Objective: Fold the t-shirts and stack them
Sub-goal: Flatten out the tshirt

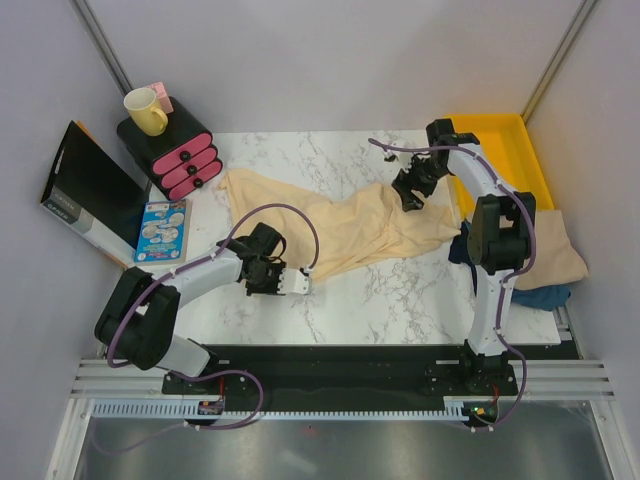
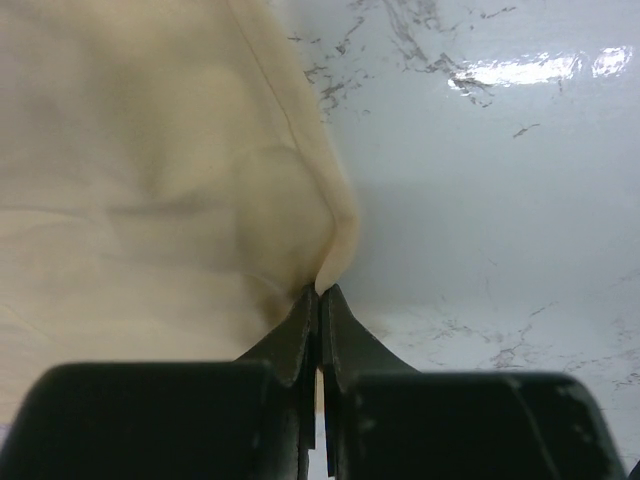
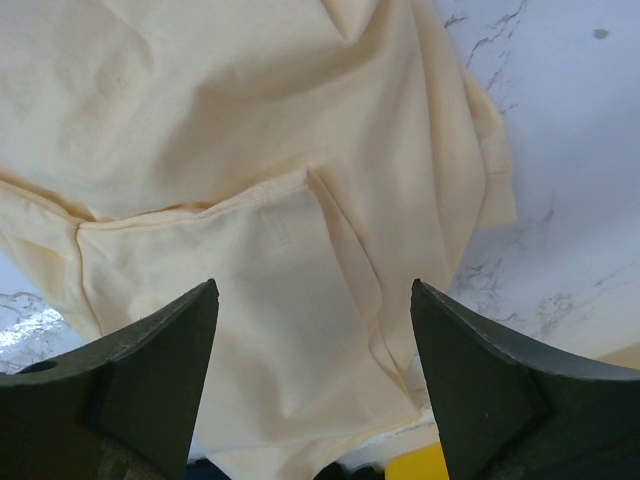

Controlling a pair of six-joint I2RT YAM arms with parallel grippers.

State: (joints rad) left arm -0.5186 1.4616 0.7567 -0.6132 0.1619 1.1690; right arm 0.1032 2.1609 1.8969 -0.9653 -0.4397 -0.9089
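Note:
A pale cream t-shirt lies rumpled across the middle of the marble table. My left gripper is shut on its near edge; in the left wrist view the fabric runs pinched into the closed tips. My right gripper is open and hovers over the shirt's right end. In the right wrist view the shirt fills the space between the spread fingers. A second beige shirt lies at the right edge on dark blue cloth.
A yellow tray stands at the back right. A black and pink drawer unit with a yellow mug stands at the back left, beside a black box and a blue booklet.

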